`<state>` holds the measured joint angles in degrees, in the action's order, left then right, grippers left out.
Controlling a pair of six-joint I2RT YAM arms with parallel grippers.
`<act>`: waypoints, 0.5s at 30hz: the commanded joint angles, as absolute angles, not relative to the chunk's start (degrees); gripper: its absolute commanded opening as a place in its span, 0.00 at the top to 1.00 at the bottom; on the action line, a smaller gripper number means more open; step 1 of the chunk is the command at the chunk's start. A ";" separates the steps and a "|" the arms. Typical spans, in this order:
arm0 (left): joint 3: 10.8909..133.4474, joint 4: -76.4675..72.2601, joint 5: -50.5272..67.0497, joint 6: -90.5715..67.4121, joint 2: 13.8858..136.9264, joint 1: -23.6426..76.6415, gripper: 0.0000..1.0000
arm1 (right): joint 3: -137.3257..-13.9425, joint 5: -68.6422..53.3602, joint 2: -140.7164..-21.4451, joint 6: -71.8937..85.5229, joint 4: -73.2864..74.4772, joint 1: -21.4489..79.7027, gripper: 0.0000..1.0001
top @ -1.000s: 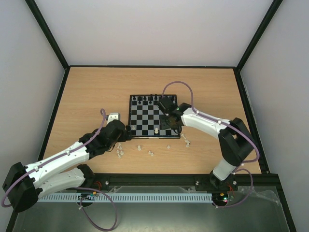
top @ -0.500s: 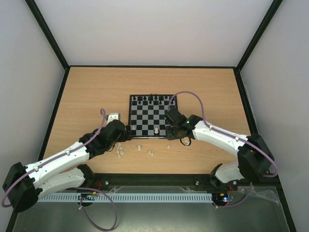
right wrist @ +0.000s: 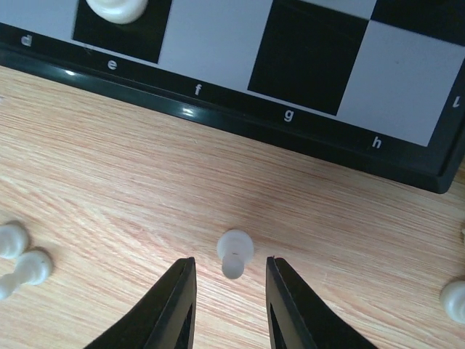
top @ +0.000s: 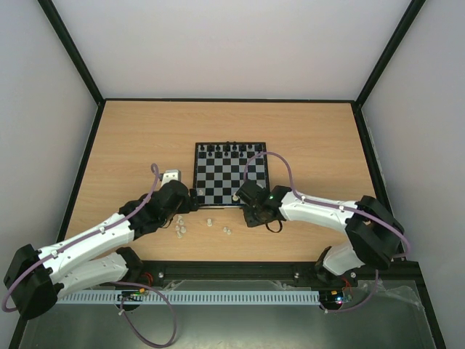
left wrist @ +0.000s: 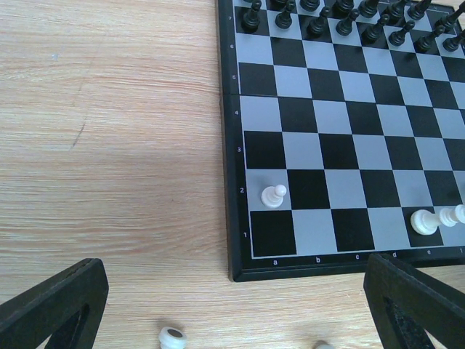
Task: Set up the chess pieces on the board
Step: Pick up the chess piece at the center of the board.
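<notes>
Straddling a cream pawn (right wrist: 235, 254), right gripper (right wrist: 229, 265) has jaws narrowly open, nothing held; pawn's btwn the tips, board (right wrist: 189, 109) just beyond. Risk: off-centre closing flicks it away. Left gripper (left wrist: 236, 280): jaws wide, empty.

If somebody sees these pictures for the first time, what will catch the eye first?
The black-and-grey board stands out at the middle of the wooden table, with black pieces lined along its far edge and only a few white pieces on its near rows. Next comes the right end effector, open just off the board's near edge with a white pawn between its fingers, untouched; loose white pieces lie on the wood nearby.
</notes>
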<state>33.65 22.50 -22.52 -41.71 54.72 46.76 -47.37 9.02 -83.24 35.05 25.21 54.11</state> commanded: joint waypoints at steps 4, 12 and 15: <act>32.93 22.74 -22.57 -42.19 53.56 47.00 0.00 | -46.40 9.63 -86.47 36.07 25.04 54.58 0.76; 32.65 22.51 -22.47 -42.04 53.33 46.97 0.01 | -47.25 10.05 -88.44 36.04 24.58 54.51 0.88; 32.47 22.67 -22.44 -42.01 53.12 47.00 0.00 | -47.97 10.47 -88.53 36.06 25.13 54.57 0.93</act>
<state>33.61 22.50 -22.50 -41.80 54.06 46.76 -47.00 9.32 -87.81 35.44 23.46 54.13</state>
